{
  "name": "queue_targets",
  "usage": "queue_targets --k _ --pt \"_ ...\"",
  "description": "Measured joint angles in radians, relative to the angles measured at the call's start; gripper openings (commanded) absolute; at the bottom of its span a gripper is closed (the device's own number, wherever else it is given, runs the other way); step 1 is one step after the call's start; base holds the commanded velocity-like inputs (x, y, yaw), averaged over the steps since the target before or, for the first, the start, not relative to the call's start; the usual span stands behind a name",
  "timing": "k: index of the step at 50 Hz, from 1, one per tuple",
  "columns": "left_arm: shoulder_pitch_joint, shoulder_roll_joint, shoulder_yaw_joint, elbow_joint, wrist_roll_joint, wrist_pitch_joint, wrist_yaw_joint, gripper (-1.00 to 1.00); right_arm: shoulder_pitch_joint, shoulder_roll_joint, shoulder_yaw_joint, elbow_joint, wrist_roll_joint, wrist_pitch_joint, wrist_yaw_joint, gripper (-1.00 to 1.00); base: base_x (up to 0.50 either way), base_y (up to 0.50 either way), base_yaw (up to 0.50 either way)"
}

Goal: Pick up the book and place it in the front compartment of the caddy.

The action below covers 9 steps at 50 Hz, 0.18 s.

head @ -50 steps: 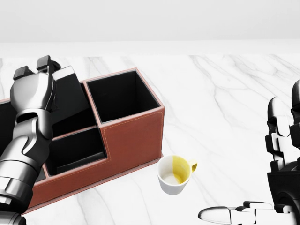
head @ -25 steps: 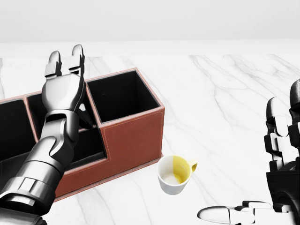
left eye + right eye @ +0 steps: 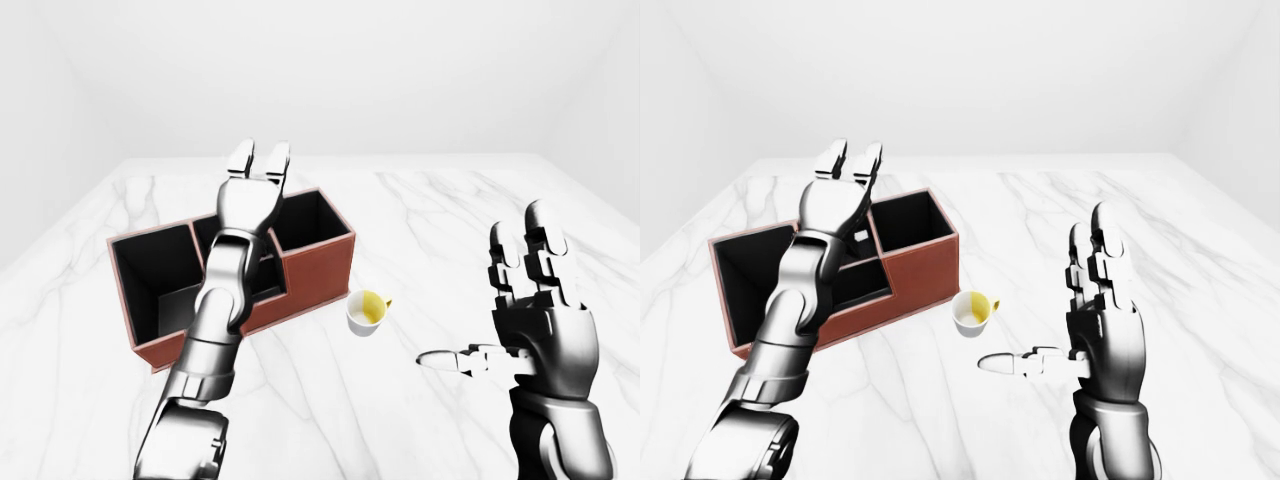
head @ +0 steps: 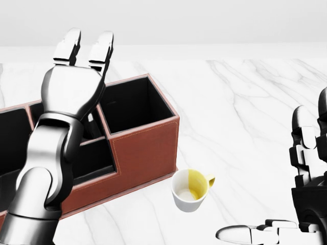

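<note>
Left arm (image 4: 48,163) hides caddy (image 4: 145,148) interior.

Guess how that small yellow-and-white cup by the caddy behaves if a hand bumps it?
The cup stands upright, mouth up, so it probably rocks or tips over. Its small handle might stop a full roll. It looks small beside the caddy, so likely light and quick to skid on the smooth marble table.

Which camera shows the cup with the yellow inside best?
The head view: the cup appears largest there, handle and yellow-and-white interior clear, unobstructed. Both eye views show it whole but small, right of the caddy.
</note>
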Motion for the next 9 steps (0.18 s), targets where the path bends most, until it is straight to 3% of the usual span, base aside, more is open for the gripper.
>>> queue_targets --k 9 --pt "0.139 -0.034 0.074 -0.535 0.293 0.0 -0.391 1.0 0.004 0.001 0.002 -0.006 -0.001 -0.001 -0.001 0.99 0.0 0.0 0.0"
